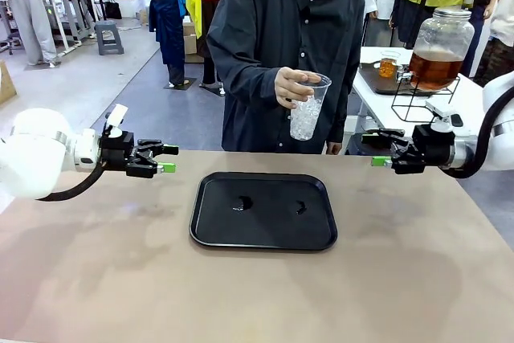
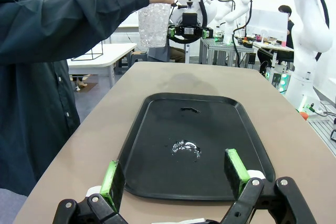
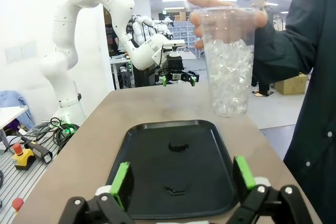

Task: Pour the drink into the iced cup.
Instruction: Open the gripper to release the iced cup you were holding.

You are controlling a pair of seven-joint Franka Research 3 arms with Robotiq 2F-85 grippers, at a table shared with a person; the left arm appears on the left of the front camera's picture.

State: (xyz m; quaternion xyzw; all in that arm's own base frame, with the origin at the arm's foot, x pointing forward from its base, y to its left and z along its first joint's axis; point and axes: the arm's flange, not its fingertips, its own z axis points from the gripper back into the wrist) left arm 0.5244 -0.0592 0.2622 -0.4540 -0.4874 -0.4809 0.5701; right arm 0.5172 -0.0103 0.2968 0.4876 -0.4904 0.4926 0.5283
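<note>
1. Cup [image 1: 307,108] of ice hangs above the far edge of the worktop [image 1: 418,279], held near its rim by the person's hand [image 1: 292,86]. We see it upright, long axis vertical, clear of the black tray [image 1: 321,234] below and slightly toward the person.
2. Left tool [image 1: 167,159] hovers over the worktop at picture left, jaws released and empty, green pads wide apart. In its wrist view the cup [image 2: 154,24] sits high and far, beyond the tray [image 2: 262,156].
3. Right tool [image 1: 376,150] mirrors it at picture right, likewise released and empty. In its wrist view the cup [image 3: 228,61] stands large and close, ahead and above, between the pads, over the tray's [image 3: 142,145] far right corner.
4. Drink: we see amber liquid in a glass dispenser jar [image 1: 438,47] on a wire stand, on a separate white table behind the right arm. No pouring vessel is on the worktop; two small wet or glinting marks lie on the tray.
5. Key relation, as we judge it: the cup lies between the two tools but nearer the right one, raised above both and tipped toward neither. Any handover or pour would favour the right arm, approaching sideways against the vertical wall below the hand.
6. Progress: we judge the pour not yet begun; the cup holds ice and no visible liquid.
</note>
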